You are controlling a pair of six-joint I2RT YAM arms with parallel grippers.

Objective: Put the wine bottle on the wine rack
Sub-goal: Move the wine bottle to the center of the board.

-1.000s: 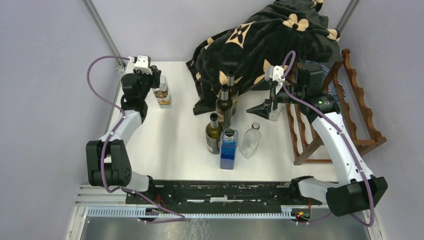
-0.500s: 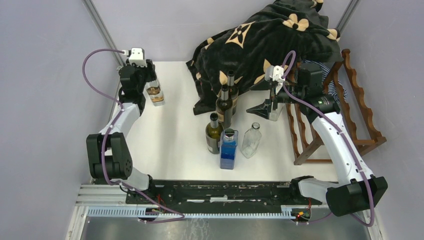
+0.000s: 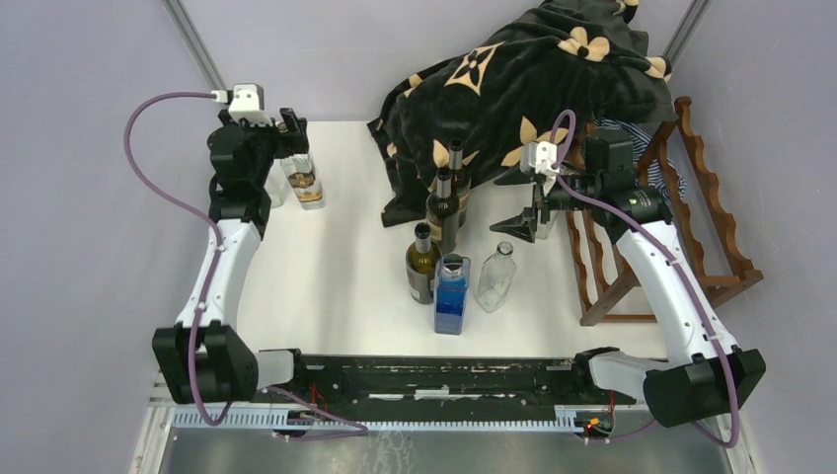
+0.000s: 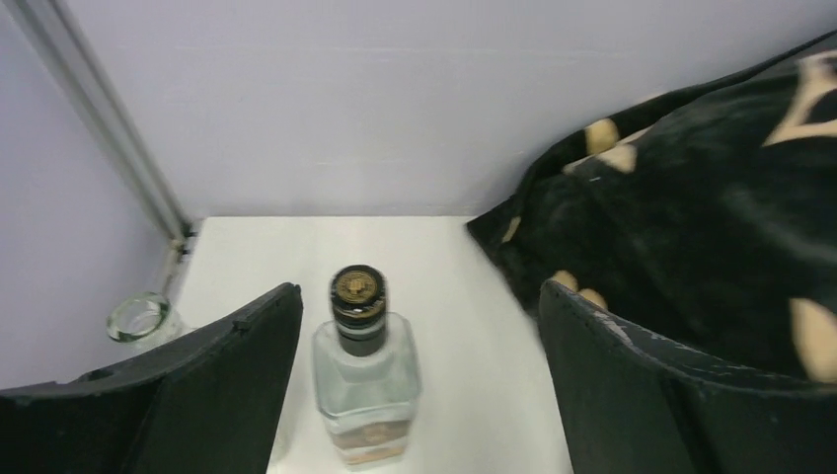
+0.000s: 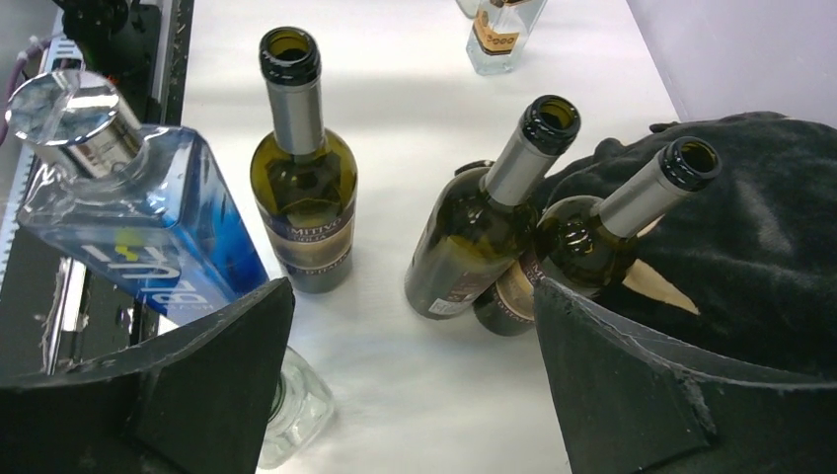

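The left hand is spread wide and grips nothing. Its two dark fingers stand either side of a small clear bottle with a black cap and a brown label, and neither finger visibly touches the glass. Hand and bottle are at the far corner of the white tabletop, as far across from the wine rack as anything here. A glass rim shows just past that bottle, on the side away from the rack.

The right hand is also wide open and empty. It hangs above the tabletop just beside the rack and points away from it, towards a cluster of bottles.

In that cluster, three green wine bottles stand upright with open necks, none on the rack and all well apart from it. Two of them are close together against the edge of a dark blanket with cream flowers. The third stands alone. Just beside the third is a blue square bottle with a silver cap. A clear empty bottle is the closest of the cluster to the rack. The blanket is heaped up and reaches the rack's far end.
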